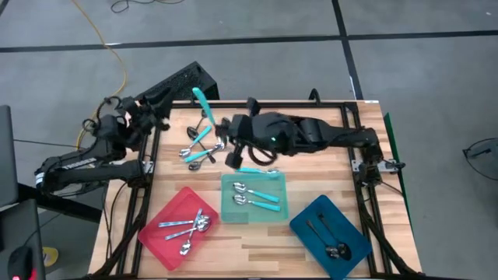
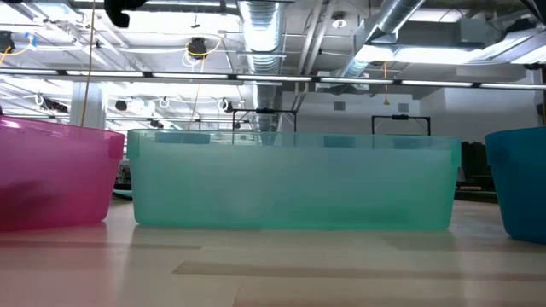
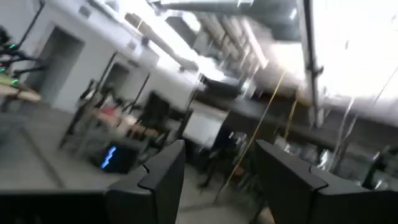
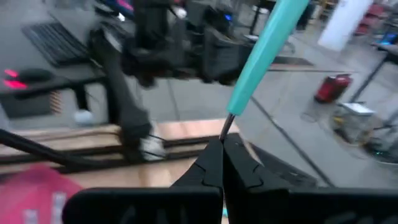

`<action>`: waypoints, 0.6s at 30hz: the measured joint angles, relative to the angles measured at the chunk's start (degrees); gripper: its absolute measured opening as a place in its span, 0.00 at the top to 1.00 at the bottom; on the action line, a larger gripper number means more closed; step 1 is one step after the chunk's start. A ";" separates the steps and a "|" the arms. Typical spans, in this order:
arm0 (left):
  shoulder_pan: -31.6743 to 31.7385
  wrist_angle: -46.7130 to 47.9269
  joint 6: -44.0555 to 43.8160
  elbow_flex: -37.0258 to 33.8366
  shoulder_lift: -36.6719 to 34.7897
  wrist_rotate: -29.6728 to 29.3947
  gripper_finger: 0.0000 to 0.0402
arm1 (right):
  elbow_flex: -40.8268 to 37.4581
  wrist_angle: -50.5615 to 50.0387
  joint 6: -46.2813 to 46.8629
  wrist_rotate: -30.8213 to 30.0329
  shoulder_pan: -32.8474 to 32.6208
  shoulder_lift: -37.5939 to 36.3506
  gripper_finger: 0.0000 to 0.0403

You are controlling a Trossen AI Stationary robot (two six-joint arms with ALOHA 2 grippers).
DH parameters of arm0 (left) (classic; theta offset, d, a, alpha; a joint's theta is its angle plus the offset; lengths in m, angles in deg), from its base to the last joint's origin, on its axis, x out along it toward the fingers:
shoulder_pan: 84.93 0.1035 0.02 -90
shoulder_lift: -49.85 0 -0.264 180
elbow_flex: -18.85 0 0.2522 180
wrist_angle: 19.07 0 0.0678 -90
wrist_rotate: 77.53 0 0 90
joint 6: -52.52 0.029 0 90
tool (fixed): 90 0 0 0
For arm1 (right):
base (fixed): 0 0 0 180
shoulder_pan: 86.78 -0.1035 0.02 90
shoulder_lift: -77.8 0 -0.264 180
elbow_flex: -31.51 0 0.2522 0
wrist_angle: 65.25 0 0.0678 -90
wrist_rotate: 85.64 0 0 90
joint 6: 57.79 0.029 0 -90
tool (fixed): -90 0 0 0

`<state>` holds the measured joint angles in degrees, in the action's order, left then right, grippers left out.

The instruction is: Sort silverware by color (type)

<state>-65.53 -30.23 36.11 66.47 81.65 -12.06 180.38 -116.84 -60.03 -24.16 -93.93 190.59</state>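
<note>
A: What is held?
B: A turquoise-handled spoon (image 4: 268, 53) is pinched at its neck in the shut right hand (image 4: 222, 163), above the tabletop (image 1: 327, 167) near the teal tray (image 1: 283, 208). The left hand (image 3: 217, 180) is moving, open, empty, off the edge.
A: How is it best placed?
B: It should be lowered flat beside the matching spoons (image 1: 257, 194) before release

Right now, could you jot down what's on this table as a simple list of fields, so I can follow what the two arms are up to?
Right gripper: shut on a turquoise-handled spoon, lifted above the table's middle
Left gripper: open, empty, moving high up by the table's far left corner
Unsorted pile: mixed spoons near the far edge
Red tray: all-silver spoons
Teal tray: turquoise-handled spoons
Blue tray: dark spoons
</note>
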 joint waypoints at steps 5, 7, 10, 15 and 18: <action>-0.04 -12.56 1.85 -0.01 0.14 21.65 0.55 | -0.15 -10.39 7.91 -12.04 -1.77 1.74 0.96; -0.60 -13.84 -1.21 0.39 -0.01 27.89 0.55 | -0.33 -15.10 11.54 -16.49 -1.66 2.12 0.96; -1.39 -6.78 -5.73 1.22 -0.33 25.71 0.55 | -0.25 -14.59 13.23 -16.83 -0.82 1.98 0.96; -2.21 8.99 3.36 1.36 0.82 8.90 0.55 | -0.16 -8.48 4.25 -8.71 -1.56 0.57 0.96; -2.14 2.22 2.43 1.28 2.37 5.47 0.55 | -0.02 -8.27 2.60 -3.68 -3.42 0.20 0.96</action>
<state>-67.67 -28.01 38.54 67.75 84.02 -6.60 180.36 -125.12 -57.42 -27.84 -97.35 190.79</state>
